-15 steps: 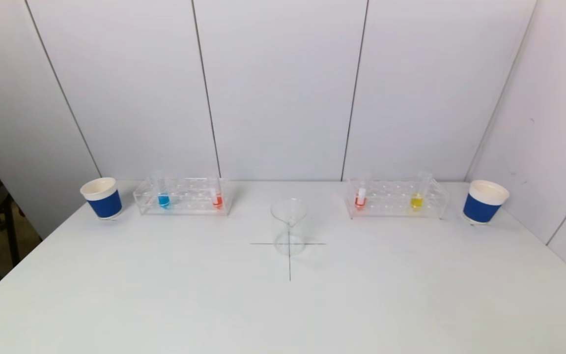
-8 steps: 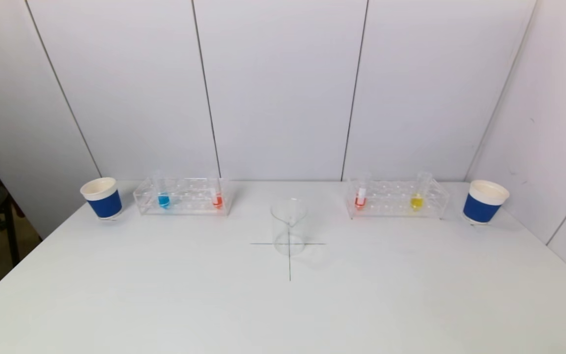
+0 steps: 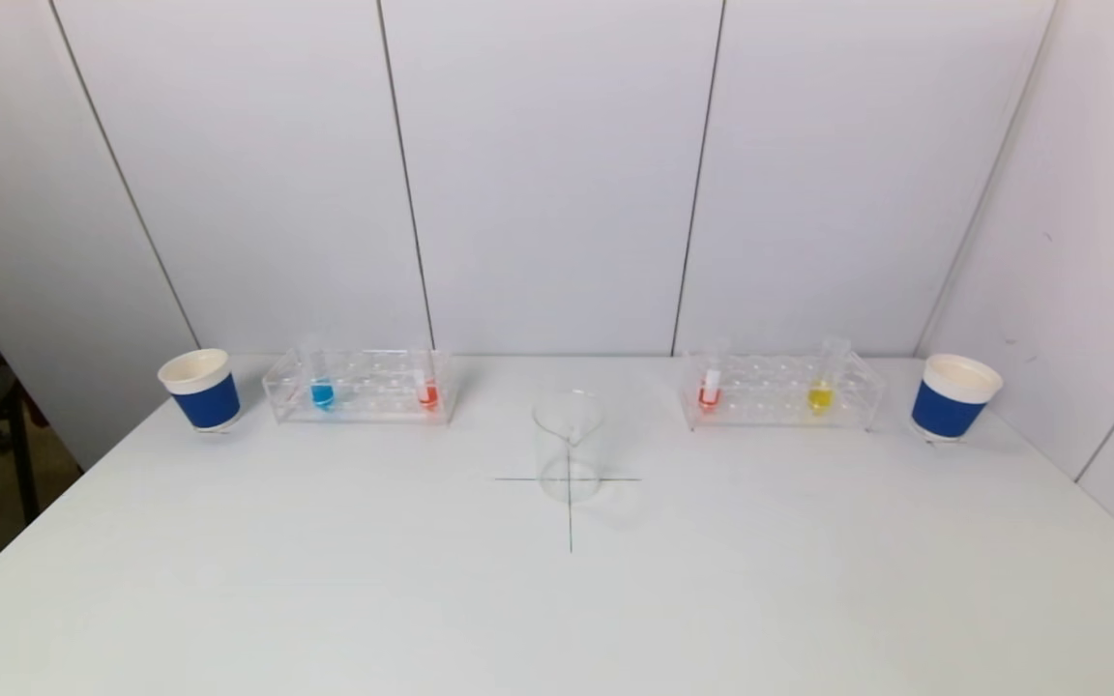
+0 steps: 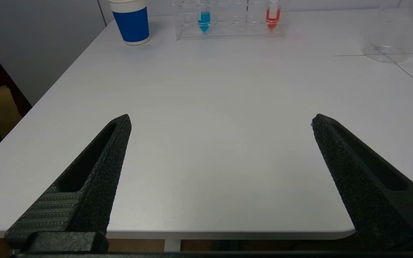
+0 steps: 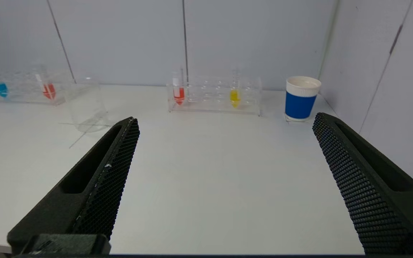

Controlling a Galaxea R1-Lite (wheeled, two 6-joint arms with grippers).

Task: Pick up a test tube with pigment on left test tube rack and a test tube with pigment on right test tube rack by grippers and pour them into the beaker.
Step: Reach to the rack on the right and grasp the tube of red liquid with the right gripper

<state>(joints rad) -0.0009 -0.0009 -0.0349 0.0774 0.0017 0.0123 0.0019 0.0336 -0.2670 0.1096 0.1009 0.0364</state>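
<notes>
Keeping both end effectors, left (image 4: 221, 120) and right (image 5: 224, 120), wide and empty, probably over the near worktop (image 3: 557, 599) edge, I face the racked tubes.

On the tabletop (image 3: 325, 580), a beaker (image 3: 568, 445) stands at the middle. Behind it to the left is a rack (image 3: 359, 386) holding two tubes, with a cup (image 3: 200, 389) at its left. Behind to the right a second rack (image 3: 779, 390) holds two tubes, a second cup (image 3: 953, 396) at its right.
</notes>
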